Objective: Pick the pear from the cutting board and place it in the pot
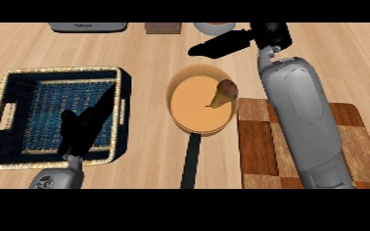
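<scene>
Two forearms rise from the lower edge of the head view. Nearest, the left hand point(81, 127) shows over the dark woven basket point(123, 85) at the left, fingers straight and relaxed, holding nothing. At the lower right lies the checkered cutting board point(256, 142), partly covered by the grey right forearm. Between basket and board sits the pot point(189, 78), its black handle pointing toward the lower edge; the pear point(225, 93) lies inside it, against the right wall. Farther off, the right hand point(230, 43) hangs beyond the pot's rim, fingers extended leftward and empty. Along the far edge stand a grey appliance point(88, 27), a brown block point(162, 27) and a pale bowl point(214, 27).
</scene>
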Tool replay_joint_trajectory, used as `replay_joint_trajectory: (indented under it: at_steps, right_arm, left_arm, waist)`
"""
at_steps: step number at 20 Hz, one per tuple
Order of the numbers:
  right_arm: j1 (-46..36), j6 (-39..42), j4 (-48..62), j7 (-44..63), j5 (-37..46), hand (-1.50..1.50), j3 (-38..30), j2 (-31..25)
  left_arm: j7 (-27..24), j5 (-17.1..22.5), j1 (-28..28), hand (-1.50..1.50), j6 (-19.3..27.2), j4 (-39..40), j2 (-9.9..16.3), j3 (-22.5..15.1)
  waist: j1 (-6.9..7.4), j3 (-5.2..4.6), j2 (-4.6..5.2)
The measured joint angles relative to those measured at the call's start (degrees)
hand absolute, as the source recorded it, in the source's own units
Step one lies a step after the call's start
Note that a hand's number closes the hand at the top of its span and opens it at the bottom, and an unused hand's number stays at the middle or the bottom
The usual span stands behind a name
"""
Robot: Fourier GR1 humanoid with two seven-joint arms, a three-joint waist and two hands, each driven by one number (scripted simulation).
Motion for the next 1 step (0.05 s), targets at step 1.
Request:
replay_joint_trajectory:
  at_steps: [1]
  right_arm:
    - [0.59, 0.22, -0.63, -0.58, -1.14, -1.5, -1.41, -0.79]
  left_arm:
    - [-0.15, -0.04, -0.04, 0.0, -0.09, 0.29, 0.11, 0.22]
  waist:
    - [-0.12, 0.06, -0.05]
